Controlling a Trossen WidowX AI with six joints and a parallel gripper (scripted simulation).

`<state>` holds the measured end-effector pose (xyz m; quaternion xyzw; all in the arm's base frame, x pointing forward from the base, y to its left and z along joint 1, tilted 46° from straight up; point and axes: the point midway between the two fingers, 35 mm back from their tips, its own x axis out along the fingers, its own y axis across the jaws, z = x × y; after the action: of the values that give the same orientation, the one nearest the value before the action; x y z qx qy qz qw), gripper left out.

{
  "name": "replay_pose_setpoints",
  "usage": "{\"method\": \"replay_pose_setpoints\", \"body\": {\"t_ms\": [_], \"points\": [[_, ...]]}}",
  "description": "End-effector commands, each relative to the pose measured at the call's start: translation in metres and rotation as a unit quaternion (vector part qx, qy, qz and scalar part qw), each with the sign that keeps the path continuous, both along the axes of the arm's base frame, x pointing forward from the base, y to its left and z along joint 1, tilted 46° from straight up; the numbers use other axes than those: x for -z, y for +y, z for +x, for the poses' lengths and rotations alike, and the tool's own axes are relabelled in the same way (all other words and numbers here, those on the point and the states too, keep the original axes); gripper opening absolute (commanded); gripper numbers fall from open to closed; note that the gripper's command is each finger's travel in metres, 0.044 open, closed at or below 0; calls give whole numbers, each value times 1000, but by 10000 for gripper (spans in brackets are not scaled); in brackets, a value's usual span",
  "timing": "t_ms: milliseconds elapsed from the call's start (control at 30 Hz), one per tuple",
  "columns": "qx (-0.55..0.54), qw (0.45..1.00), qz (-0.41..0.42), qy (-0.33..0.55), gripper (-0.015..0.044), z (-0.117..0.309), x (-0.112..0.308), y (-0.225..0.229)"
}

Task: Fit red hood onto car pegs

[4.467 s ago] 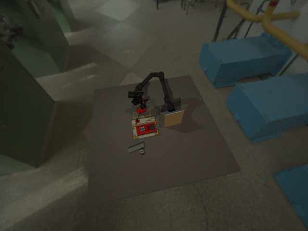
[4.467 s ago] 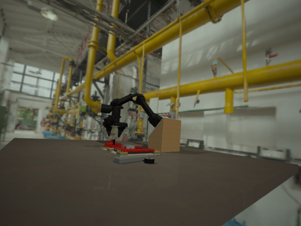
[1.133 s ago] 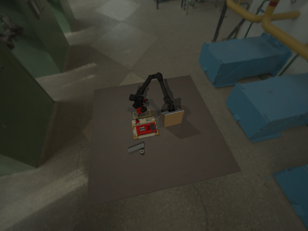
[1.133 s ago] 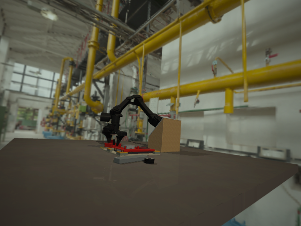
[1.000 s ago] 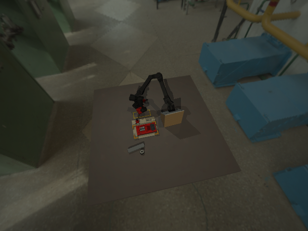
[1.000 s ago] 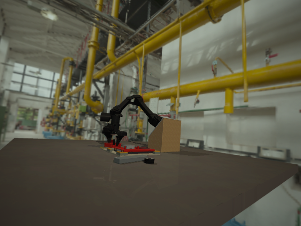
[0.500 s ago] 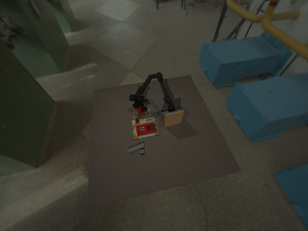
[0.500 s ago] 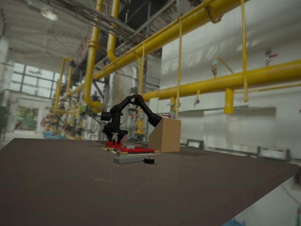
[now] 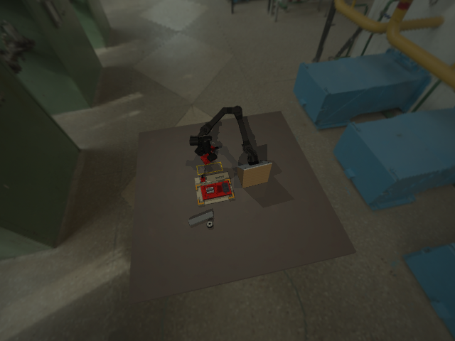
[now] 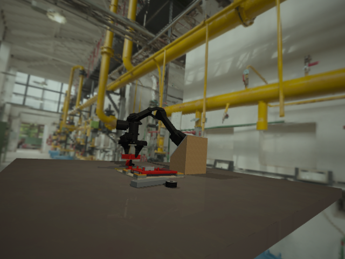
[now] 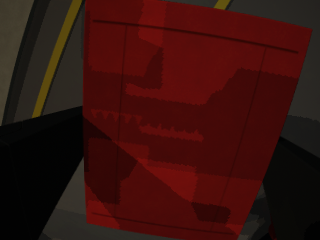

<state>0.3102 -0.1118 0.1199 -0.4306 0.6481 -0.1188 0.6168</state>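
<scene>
The red hood (image 9: pixel 205 158) (image 10: pixel 130 156) (image 11: pixel 200 120) is held roof up, raised above the table behind the jig. My gripper (image 10: pixel 131 155) (image 11: pixel 178 129) is shut on it, one black finger at each of two opposite sides. The wrist view shows the flat roof; the corner holes are hidden. The red chassis (image 9: pixel 217 196) (image 10: pixel 164 171) sits in the beige jig (image 9: pixel 217 201), with the grey engine block (image 9: pixel 210 190) (image 10: pixel 148 168) on its deck. Short red pegs stand up around the engine in the exterior view; not all can be told apart.
A small red piece with a black post (image 9: pixel 202 179) (image 10: pixel 129 163) stands on the jig's far side. A yellow outline (image 9: pixel 210 172) lies beyond it. A grey bar (image 9: pixel 200 217) (image 10: pixel 150 182) and a black wheel (image 9: pixel 210 224) (image 10: pixel 171 184) lie in front. A wooden block (image 9: pixel 255 175) (image 10: pixel 196 154) stands right.
</scene>
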Motion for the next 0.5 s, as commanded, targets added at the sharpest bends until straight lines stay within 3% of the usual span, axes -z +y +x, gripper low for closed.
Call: {"method": "replay_pose_setpoints", "body": {"t_ms": [0,467], "points": [[0,1000,-3,-10,0,0,-17,12],[0,1000,1,-4,0,-3,-22,26]]}}
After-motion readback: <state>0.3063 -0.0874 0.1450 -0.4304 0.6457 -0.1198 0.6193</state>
